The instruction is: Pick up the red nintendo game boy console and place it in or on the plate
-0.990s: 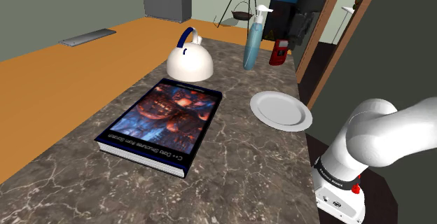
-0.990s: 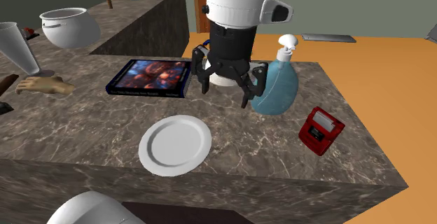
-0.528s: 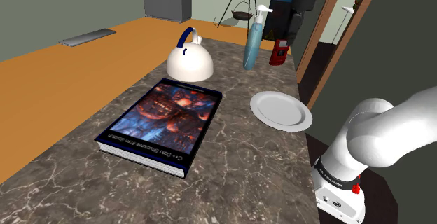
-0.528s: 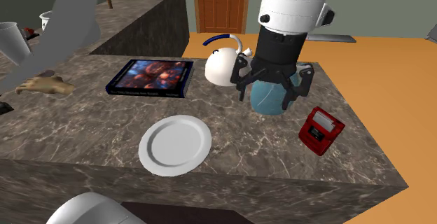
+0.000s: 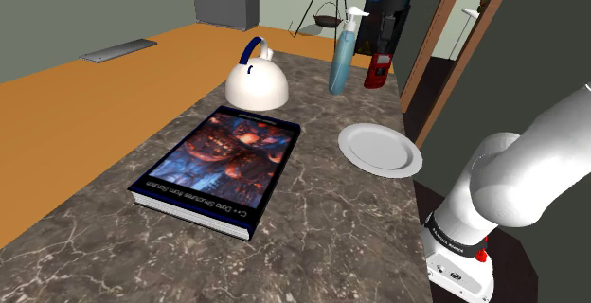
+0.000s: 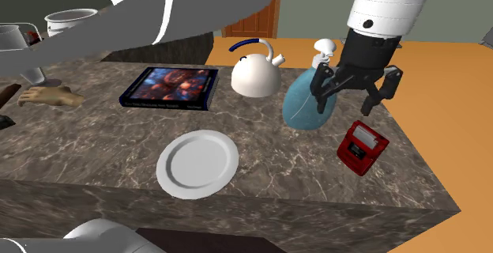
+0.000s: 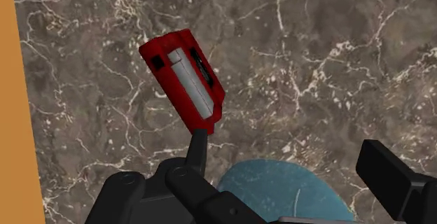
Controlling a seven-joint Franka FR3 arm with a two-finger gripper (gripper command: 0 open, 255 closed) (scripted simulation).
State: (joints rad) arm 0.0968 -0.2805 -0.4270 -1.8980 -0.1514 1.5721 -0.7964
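The red Game Boy [image 6: 363,146] lies flat near the counter's corner, at the second exterior view's right; it is also at the counter's far end [image 5: 377,69]. My black gripper [image 6: 348,100] hangs open above it, apart from it, beside the blue soap bottle [image 6: 304,101]. In the wrist view the Game Boy [image 7: 183,79] lies just beyond one fingertip [image 7: 198,145], and my gripper [image 7: 290,163] is empty beside the bottle. The white plate [image 6: 197,163] sits near the counter's front edge, also seen close to the stand [image 5: 380,149].
A white kettle [image 6: 254,71] with a blue handle stands behind the bottle. A large book [image 6: 169,87] lies on the marble counter [image 6: 103,145]. A hand-shaped object [image 6: 51,96] rests at the left. The counter's edge runs close by the Game Boy, with orange floor [image 7: 14,117] below.
My gripper has swung towards the second exterior view's right, from in front of the kettle, past the bottle, to above the Game Boy. It stayed open throughout.
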